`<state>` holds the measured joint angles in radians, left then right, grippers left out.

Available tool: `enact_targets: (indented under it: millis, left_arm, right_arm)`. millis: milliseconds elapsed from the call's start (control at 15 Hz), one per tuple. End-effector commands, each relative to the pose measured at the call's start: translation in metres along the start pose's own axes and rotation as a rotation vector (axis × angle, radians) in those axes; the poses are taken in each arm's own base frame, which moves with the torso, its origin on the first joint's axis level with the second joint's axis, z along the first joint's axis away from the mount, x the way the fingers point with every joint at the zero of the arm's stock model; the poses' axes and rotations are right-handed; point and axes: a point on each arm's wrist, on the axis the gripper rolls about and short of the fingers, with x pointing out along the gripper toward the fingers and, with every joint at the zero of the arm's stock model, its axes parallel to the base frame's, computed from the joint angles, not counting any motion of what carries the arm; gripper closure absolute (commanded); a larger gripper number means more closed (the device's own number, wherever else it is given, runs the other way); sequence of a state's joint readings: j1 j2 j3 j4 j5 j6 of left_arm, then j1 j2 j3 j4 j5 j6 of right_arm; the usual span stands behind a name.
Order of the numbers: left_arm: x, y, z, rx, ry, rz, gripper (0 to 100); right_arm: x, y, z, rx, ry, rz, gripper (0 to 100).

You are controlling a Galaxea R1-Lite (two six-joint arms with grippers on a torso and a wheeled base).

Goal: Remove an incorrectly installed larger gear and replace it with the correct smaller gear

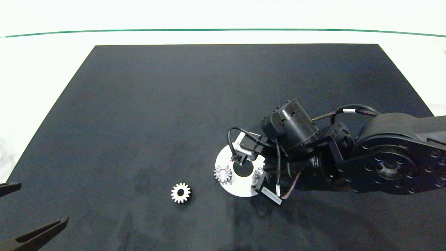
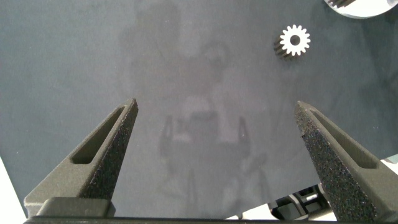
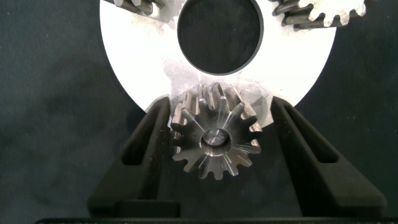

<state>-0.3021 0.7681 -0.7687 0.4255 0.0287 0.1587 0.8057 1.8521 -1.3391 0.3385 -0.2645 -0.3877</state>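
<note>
Lab or test bench, not a home: bare white surface (image 1: 52, 52) with green boundary line (image 1: 223, 30), black mat (image 1: 174, 104) as work area, metal gears on a round white plate (image 1: 240, 190), robot arm

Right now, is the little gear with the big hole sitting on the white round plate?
No, the smaller gear lies alone on the black mat, apart from the white plate.
</note>
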Motion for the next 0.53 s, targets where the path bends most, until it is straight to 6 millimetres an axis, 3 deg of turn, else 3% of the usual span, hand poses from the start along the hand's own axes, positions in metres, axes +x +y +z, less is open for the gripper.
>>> enact_targets:
  millis: [67, 533]
  left_arm:
    - [-0.0006, 0.0000, -0.0004, 0.001, 0.000, 0.000, 0]
    - [0.0005, -0.0004, -0.0022, 0.001, 0.008, -0.001, 0]
  right_arm:
    - [0.0000, 0.0000, -0.0005, -0.001, 0.003, 0.000, 44]
    - [0.0023, 0.0019, -0.0020, 0.016, 0.014, 0.005, 59]
